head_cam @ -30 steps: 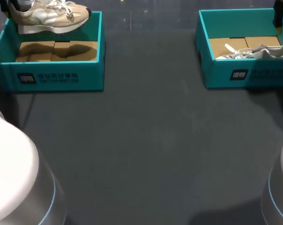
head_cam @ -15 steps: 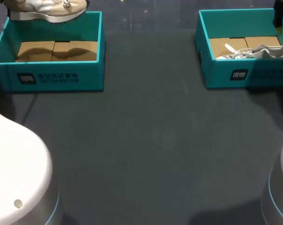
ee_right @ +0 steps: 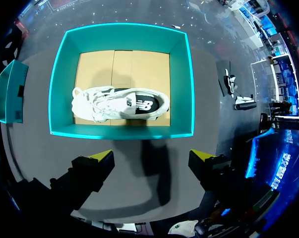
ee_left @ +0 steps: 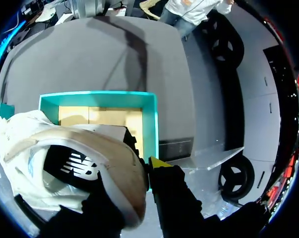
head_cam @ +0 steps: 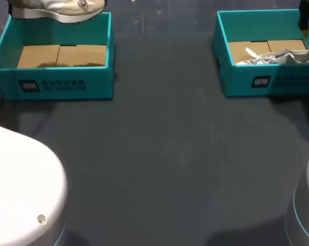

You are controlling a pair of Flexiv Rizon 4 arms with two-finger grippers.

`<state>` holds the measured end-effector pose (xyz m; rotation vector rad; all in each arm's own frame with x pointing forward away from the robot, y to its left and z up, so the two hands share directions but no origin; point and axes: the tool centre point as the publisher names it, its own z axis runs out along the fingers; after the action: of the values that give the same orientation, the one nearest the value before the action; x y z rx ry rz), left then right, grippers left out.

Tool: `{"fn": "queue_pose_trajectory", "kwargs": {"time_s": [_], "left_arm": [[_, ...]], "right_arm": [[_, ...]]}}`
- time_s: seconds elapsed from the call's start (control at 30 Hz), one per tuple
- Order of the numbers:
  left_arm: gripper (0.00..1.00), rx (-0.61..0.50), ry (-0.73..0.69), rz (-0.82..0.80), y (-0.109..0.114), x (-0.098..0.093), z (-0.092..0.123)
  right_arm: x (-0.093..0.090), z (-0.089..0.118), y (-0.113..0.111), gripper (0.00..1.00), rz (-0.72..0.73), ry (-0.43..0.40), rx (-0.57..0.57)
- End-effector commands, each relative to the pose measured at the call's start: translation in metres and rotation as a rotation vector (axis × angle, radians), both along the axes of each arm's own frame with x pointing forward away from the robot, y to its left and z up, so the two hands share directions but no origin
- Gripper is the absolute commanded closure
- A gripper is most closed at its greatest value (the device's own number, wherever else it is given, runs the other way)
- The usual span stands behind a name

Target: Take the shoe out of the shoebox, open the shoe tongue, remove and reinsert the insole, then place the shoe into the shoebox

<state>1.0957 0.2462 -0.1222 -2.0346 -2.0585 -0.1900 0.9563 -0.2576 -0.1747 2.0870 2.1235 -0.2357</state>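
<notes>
While the left tool (ee_left: pixel 139 171) grips the beige shoe (head_cam: pixel 59 9) aloft, toe rightward, the right tool (ee_right: pixel 151 157) hangs open.

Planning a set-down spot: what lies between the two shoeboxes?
Head view: only bare dark table between the left shoebox and the right shoebox.

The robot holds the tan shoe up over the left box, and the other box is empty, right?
Not quite. The right shoebox is not empty: a white shoe lies inside it, as the right wrist view shows. The tan shoe is indeed up over the left shoebox.
</notes>
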Motion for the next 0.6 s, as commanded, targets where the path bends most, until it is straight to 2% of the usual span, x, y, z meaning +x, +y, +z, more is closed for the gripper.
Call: {"fn": "queue_pose_trajectory", "kwargs": {"time_s": [0.03, 0.43, 0.6], "left_arm": [[1.00, 0.023, -0.123, -0.048, -0.023, -0.067, 0.014], [1.00, 0.023, -0.092, -0.093, -0.077, -0.150, 0.016], [1.00, 0.023, -0.092, -0.093, -0.077, -0.150, 0.016]], "right_arm": [[-0.001, 0.000, 0.000, 0.00, 0.000, -0.001, 0.000], [-0.001, 0.000, 0.000, 0.00, 0.000, -0.001, 0.000], [-0.001, 0.000, 0.000, 0.00, 0.000, -0.001, 0.000]]}}
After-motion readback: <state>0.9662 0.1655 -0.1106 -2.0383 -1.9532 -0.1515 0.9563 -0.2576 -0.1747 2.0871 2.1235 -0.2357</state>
